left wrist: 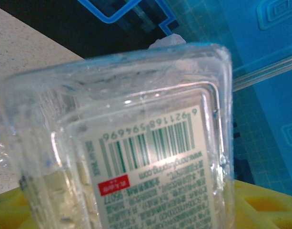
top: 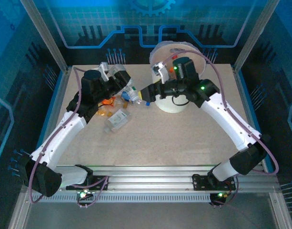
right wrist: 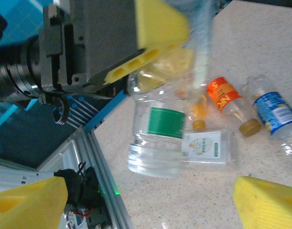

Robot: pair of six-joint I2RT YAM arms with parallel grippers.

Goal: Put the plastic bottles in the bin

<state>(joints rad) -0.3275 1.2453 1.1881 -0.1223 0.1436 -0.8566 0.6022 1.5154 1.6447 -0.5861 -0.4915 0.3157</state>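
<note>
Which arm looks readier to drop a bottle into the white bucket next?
Right. The left pincer clamps a clear bottle, probably about to be handed to the right one. The right pincer is open and empty, near the loose bottles.

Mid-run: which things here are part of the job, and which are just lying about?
Job: clear bottle in left gripper; orange-label bottle; blue-label bottle; flat clear bottle; bin.
Not the job: purple cables; frame rail.
</note>
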